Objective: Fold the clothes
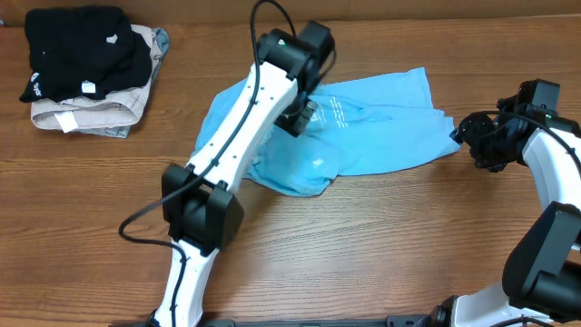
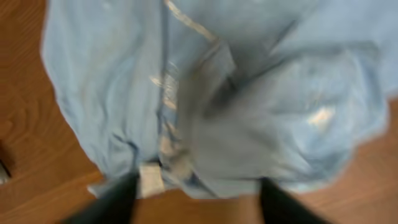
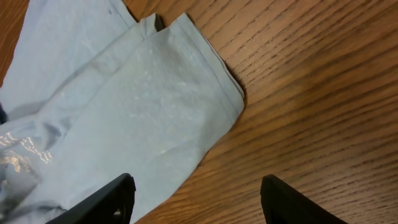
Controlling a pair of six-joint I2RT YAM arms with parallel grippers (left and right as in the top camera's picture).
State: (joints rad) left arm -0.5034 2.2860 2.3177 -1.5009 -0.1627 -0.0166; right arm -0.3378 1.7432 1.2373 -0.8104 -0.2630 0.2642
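A brown wood-grain table [image 1: 381,245] fills nearly the whole overhead view. A crumpled sky-blue T-shirt [image 1: 381,127] lies around its middle, toward the far side. The left gripper [image 1: 302,113] hangs over the shirt with its fingers apart. The right gripper [image 1: 467,136], fingers spread wide, sits at the shirt's right edge. The left arm [image 1: 241,127] hides part of the shirt. The shirt's white print is too blurred to read. At far left, a black garment [image 1: 77,50] lies on a beige garment [image 1: 91,113].

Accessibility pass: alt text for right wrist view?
A light-blue T-shirt lies crumpled on a wooden table, its hemmed corner pointing right. The right arm's jaws stand open at the bottom edge, one over the fabric, one over bare wood.
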